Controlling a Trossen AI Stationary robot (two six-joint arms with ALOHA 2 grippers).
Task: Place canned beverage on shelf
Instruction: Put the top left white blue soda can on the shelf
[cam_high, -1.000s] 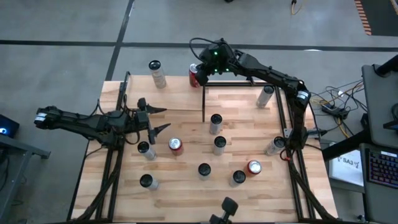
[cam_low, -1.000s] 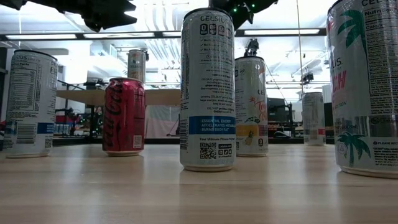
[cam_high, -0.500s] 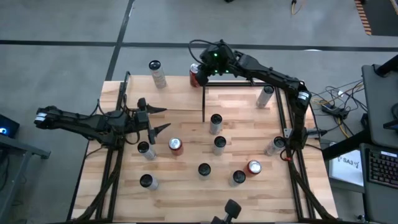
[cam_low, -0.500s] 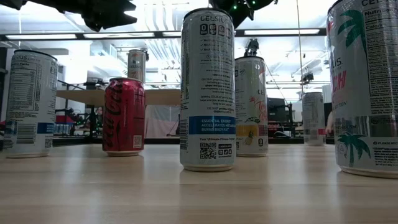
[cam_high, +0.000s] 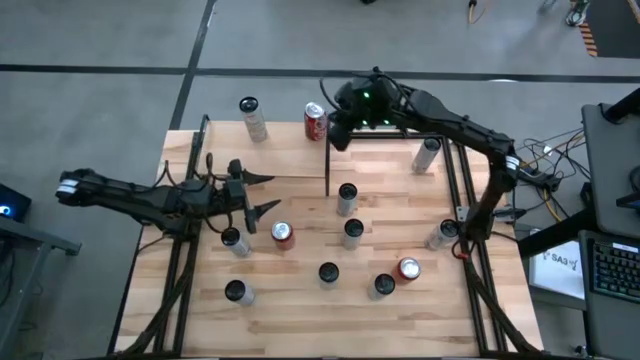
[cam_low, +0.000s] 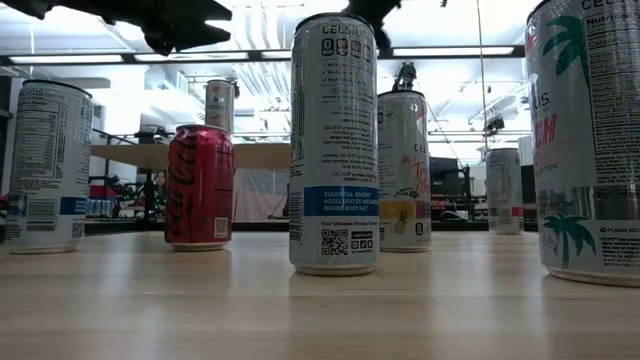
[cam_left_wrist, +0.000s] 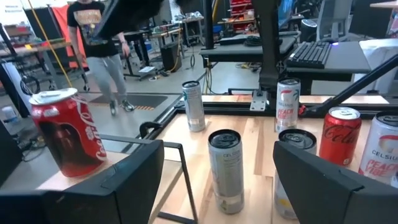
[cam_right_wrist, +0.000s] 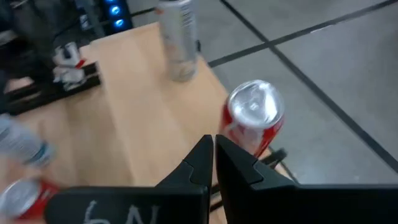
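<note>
Right gripper (cam_high: 338, 128) hangs just beside the red can (cam_high: 315, 121) on the shelf (cam_high: 270, 150), fingers pressed together, holding nothing. That can stands right at the shelf's far edge; I'd guess a careless sweep could knock it off. Left gripper (cam_high: 258, 192) waits over the table with fingers spread wide, empty.

Pale wood shelf (cam_high: 265, 150) is sitting raised over the table's (cam_high: 300, 310) far left corner, carrying a slim silver can (cam_high: 252, 118) and a red cola can (cam_high: 315, 121). About ten more upright cans are standing scattered across the tabletop below.
</note>
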